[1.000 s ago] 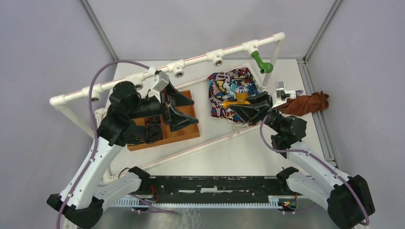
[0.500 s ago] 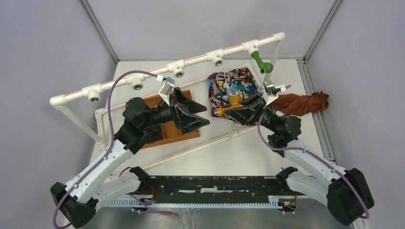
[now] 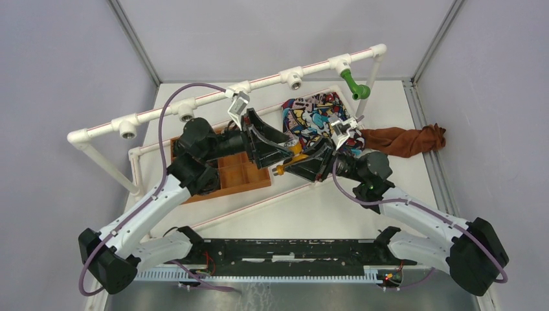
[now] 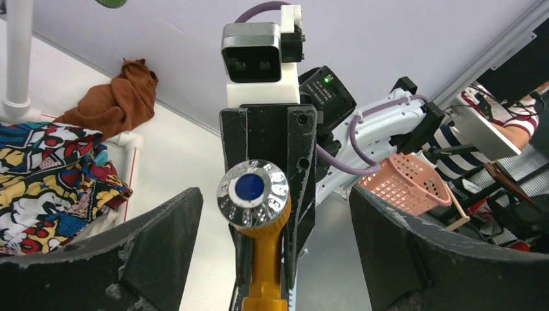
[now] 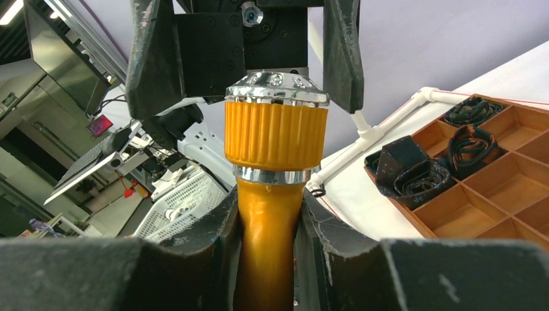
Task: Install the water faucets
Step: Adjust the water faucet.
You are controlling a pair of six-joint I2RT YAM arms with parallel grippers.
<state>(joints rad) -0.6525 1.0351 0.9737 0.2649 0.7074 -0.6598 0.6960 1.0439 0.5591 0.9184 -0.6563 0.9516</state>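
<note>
1. Above the middle of the desk, my right tool was clamped on the stem of the orange-yellow faucet. It held the faucet off the surface with the knob pointed at the other arm.
2. My left tool faced it head-on, jaws spread wide to either side of the knob and, as far as I could tell, touching nothing.
3. I read this as a hand-over. The left tool should close squarely and centred on the knob or the collar under it, since an off-centre bite on that rounded, ribbed shape could twist the faucet.
4. The right tool should let go only once the left has closed firmly.
5. Farther out, the green faucet already sat in the end fitting of the white pipe rail. An open fitting lay next along, and I judged the orange-yellow one would need to meet it straight.
6. Under the left arm lay a wooden tray. A patterned cloth lay beyond the tools and a brown cloth at the right edge.
</note>
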